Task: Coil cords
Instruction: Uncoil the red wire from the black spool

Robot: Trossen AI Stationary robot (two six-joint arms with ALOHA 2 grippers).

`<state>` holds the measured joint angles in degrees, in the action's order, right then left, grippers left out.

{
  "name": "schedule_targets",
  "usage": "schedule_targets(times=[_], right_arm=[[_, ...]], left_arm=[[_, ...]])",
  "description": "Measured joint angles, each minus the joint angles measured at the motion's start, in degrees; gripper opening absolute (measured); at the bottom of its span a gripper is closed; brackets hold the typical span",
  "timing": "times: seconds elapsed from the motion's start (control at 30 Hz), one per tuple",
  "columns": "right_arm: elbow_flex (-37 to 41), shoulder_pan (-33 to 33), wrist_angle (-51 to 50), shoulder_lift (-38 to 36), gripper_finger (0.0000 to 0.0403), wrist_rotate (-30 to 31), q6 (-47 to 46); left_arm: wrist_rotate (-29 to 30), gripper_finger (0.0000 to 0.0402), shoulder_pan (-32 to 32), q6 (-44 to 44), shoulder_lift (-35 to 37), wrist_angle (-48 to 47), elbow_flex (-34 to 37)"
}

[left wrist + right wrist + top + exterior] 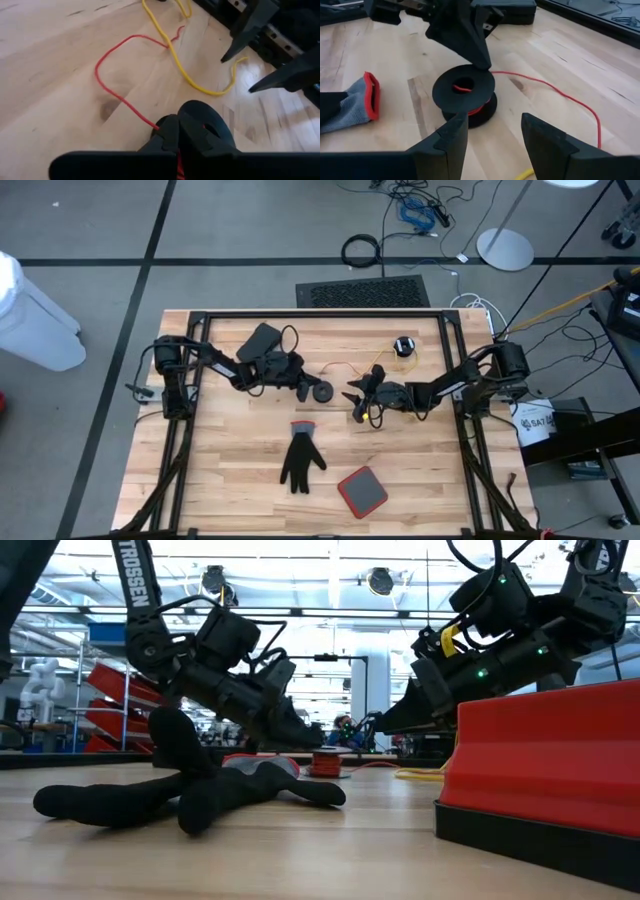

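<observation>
**Left gripper pinches the spool; cords still loose**

The left gripper (482, 60) has its fingers pressed together at the rim of a black spool (465, 95) near the table's middle, and in the left wrist view the fingers (172, 132) close right where the red cord (112, 95) meets the spool. Whether they pinch the cord itself or the spool's edge cannot be told. The spool lies flat on the table (230, 480), with a few red turns showing between its discs and in its hole.

From the spool, the red cord runs out in a wide loop across the wood towards the yellow cord (185, 75), which lies in loose curves. Further right, the right gripper (357, 393) hangs low with its fingers partly open, just beside the yellow cord and holding nothing. Beyond it, nearer the far right corner, a second spool (403, 346) sits with yellow cord around it.

By this showing the work is at an early stage: a short length of the red cord is still unwound, and the yellow one is strewn, not coiled. Both remain to be wound up.

The cords' ends are hard to follow; where red and yellow cross, it is unclear whether they join. A glove (300, 455) and a red box (362, 492) lie nearer the front, well apart from the cords.
</observation>
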<state>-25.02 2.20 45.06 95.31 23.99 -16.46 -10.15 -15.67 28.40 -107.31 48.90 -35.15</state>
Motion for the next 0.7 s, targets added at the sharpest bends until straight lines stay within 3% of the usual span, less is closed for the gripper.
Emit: schedule_targets(times=[0.57, 0.7], right_arm=[[0.0, -7.31, 2.89, 0.0, 0.0171, -14.98, -17.11], [0.0, -8.13, 2.56, 0.0, 0.0171, -15.45, -19.46]], left_arm=[[-0.54, 0.0001, 0.16, -0.7, 0.0, -0.42, -0.36], [0.57, 0.0027, 0.16, -0.68, 0.0, -0.37, -0.36]])
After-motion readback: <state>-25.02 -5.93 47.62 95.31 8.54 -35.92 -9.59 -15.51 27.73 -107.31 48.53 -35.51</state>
